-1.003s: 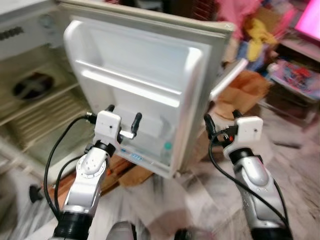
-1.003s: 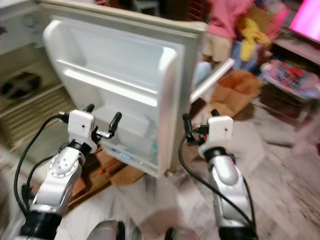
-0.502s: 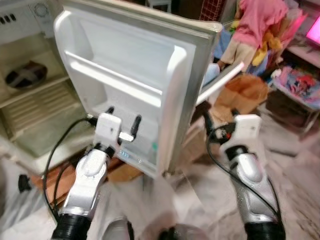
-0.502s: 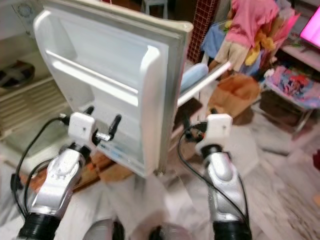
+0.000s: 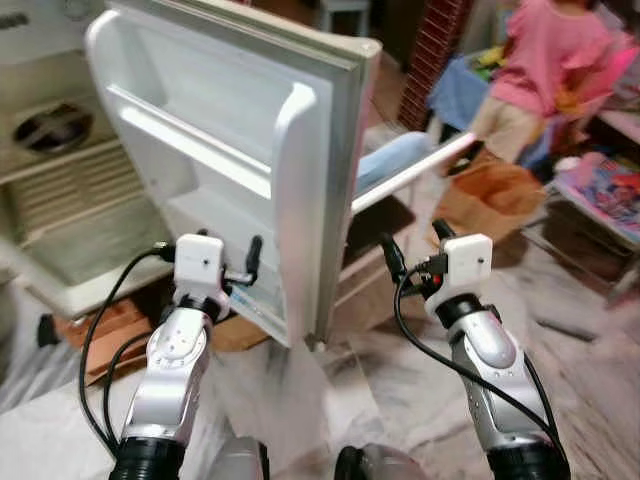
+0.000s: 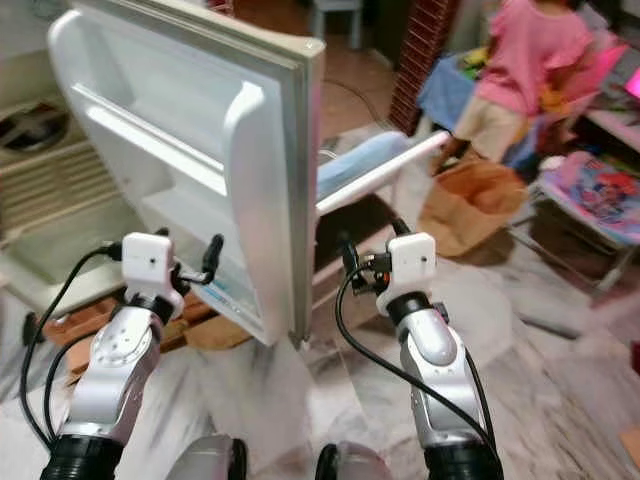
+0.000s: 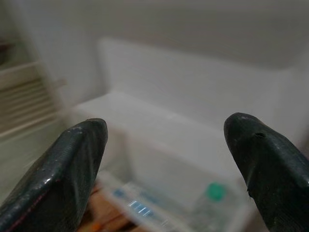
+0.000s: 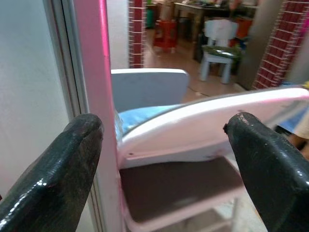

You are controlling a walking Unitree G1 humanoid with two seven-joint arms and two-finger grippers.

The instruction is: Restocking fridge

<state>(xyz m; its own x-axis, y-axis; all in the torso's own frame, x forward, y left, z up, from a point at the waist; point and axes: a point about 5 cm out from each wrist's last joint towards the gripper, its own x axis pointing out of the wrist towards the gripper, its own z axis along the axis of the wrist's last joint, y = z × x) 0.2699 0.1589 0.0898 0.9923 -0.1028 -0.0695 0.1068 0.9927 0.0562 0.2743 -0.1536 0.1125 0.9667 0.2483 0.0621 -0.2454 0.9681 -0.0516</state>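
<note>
So we've got the fridge (image 5: 60,190) standing open in front of us on the left, with bare shelves except for a round dark bowl on the upper one. Its door (image 5: 230,140) is swung wide out towards us and pretty much sits between our two arms. The door edge is closest to the right gripper. Behind the door there's a pink and white chair (image 8: 203,130) with a blue cushion, and further right a person in a pink top (image 5: 545,75) next to a brown paper bag (image 5: 495,195) and a pile of colourful stuff. The floor (image 5: 590,330) is pale marble.

Door shelves look mostly bare. The bottom one holds a clear bottle with a green cap (image 7: 214,192), a bit blurry.

Our left gripper (image 5: 222,258) is up at that bottom door shelf, fingers (image 7: 72,164) spread apart, nothing in them. Our right gripper (image 5: 412,250) hovers just past the door edge, also spread wide and holding nothing.
</note>
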